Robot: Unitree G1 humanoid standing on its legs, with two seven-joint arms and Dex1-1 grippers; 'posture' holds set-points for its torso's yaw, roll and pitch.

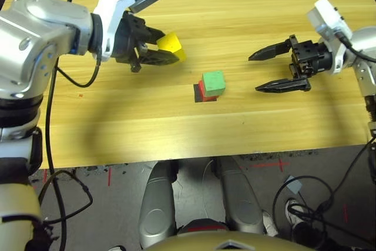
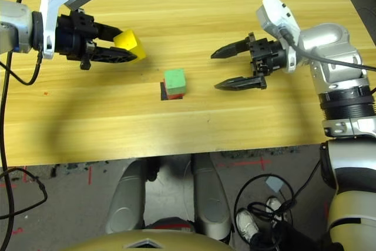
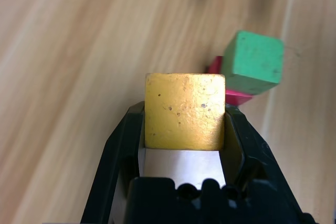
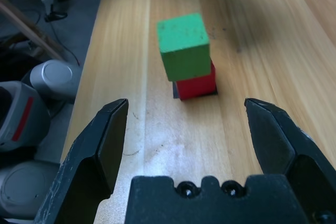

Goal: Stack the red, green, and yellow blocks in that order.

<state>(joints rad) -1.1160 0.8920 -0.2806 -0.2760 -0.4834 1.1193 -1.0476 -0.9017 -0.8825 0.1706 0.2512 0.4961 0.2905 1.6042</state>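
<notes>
The left end effector is clamped on the yellow block, its fingers pressing two opposite flat faces, and holds it above the table at about ten o'clock from the stack. The green block sits on the red block near the table's middle, turned slightly askew on it. The right end effector hangs spread wide and empty at three o'clock from the stack. The cubes look small, rigid, light and matte, so grip should hold well; the likely weakness is the skewed two-block stack, which a careless touch could probably topple.
</notes>
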